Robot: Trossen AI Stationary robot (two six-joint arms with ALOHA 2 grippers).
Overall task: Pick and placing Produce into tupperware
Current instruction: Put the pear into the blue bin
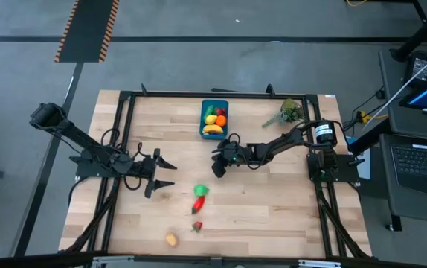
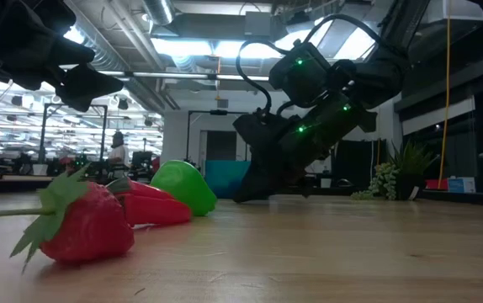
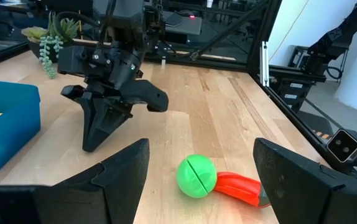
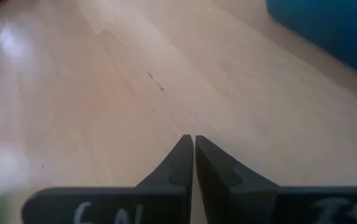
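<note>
Two tools over the table, produce partly in the tupperware.

The right tool point(image 1: 217, 170) is clenched on nothing, its tip down at the table point(image 1: 273, 208) just beside the teal tupperware point(image 1: 204, 128), which holds a banana point(image 1: 213, 129) and an orange point(image 1: 221, 120). The left tool point(image 1: 170, 173) hovers released, facing the red pepper point(image 1: 198, 201) with its green top. A strawberry point(image 1: 196, 226) and a small orange fruit point(image 1: 171, 240) lie nearer the table's front edge.

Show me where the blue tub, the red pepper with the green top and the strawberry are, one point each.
blue tub point(image 1: 205, 109): high view, on its left rim.
red pepper point(image 3: 239, 185): left wrist view, on its red body.
strawberry point(image 2: 90, 223): low view, on its red flesh.
</note>
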